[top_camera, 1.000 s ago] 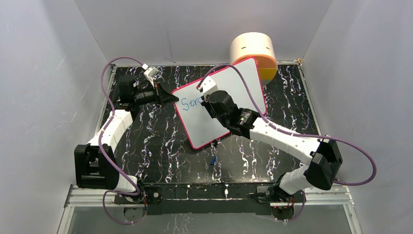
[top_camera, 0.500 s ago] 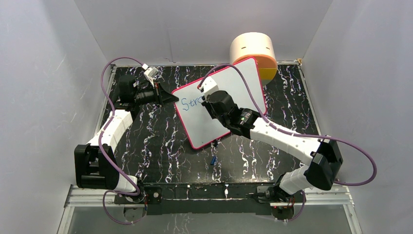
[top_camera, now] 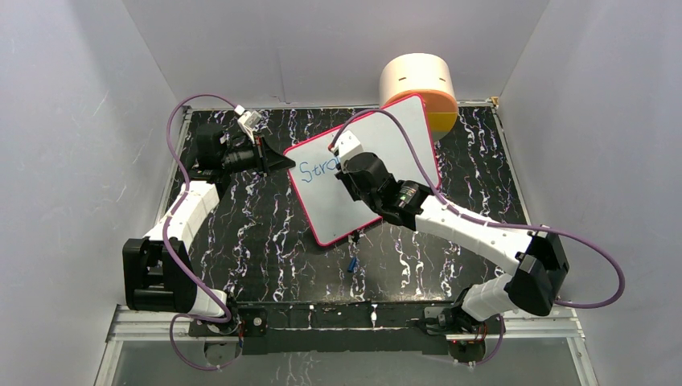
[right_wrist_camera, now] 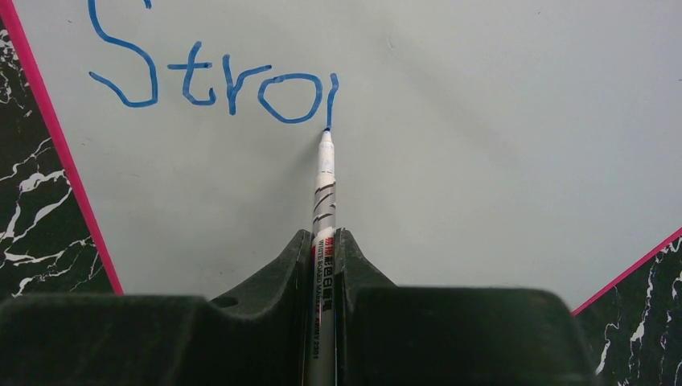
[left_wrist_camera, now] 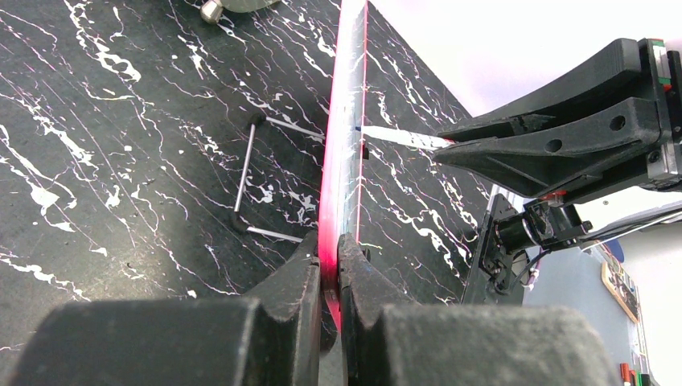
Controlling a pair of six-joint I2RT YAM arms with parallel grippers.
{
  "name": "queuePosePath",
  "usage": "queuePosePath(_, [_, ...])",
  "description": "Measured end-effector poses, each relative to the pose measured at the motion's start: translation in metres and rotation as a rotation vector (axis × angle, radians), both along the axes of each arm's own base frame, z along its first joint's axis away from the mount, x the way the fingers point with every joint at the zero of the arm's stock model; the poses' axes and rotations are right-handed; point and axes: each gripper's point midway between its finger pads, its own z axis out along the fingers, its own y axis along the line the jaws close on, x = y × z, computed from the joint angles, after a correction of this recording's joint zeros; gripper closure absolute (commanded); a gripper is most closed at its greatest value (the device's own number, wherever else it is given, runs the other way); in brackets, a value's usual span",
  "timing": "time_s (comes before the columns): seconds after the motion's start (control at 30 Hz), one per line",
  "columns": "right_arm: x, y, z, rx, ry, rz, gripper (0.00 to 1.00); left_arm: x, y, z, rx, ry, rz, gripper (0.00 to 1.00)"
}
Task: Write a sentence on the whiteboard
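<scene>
whiteboard point(top_camera: 334, 211) on table point(top_camera: 265, 233), tub point(top_camera: 418, 80) behind it, left pincer point(top_camera: 289, 161) at left edge.

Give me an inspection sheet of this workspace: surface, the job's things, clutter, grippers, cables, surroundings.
Surface: black table with white veining.
Job's things: whiteboard with pink frame; sentence reads "Stro" plus one stroke; marker tip touching the board.
Clutter: cream-and-orange round container behind the board; small blue item by its near corner.
Grippers: left gripper shut on the whiteboard's edge; right gripper shut on the marker.
Cables: purple cables loop off both arms.
Surroundings: plain white walls; pens and other items beyond the table edge.
</scene>
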Motion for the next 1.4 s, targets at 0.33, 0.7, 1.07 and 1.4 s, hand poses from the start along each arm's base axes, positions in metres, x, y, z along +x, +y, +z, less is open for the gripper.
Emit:
queuePosePath(0.33, [-0.001,0.0,-0.001,0.006,0.001,0.001,1.0,0.0,0.0,0.0,0.0,0.0,0.0,1.0])
queuePosePath(0.7, [0.003,0.004,0.006,0.035,-0.026,-0.004,1.0,0.0,0.0,0.0,0.0,0.0,0.0,1.0])
queuePosePath(1.07, [0.008,0.006,0.013,0.046,-0.057,-0.004,1.0,0.0,0.0,0.0,0.0,0.0,-0.001,1.0])
queuePosePath(1.4, [0.013,-0.001,0.014,0.033,-0.069,-0.025,1.0,0.0,0.0,0.0,0.0,0.0,-0.001,1.0])
